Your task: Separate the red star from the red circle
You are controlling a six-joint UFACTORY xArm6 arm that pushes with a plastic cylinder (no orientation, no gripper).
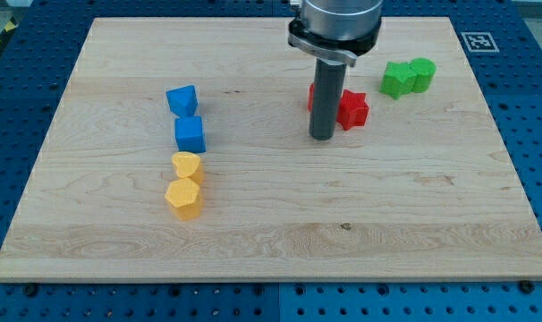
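Note:
The red star (352,108) lies on the wooden board (271,224), right of centre near the view's top. A second red block, the red circle (313,97), sits just left of it and is mostly hidden behind my rod. My tip (322,137) rests on the board just below and between the two red blocks, close to the star's left side. I cannot tell whether the two red blocks touch.
Two green blocks (408,77) sit together at the upper right. A blue block (182,99) and a blue cube (190,134) stand at the left, with a yellow heart (187,166) and a yellow hexagon (183,199) below them.

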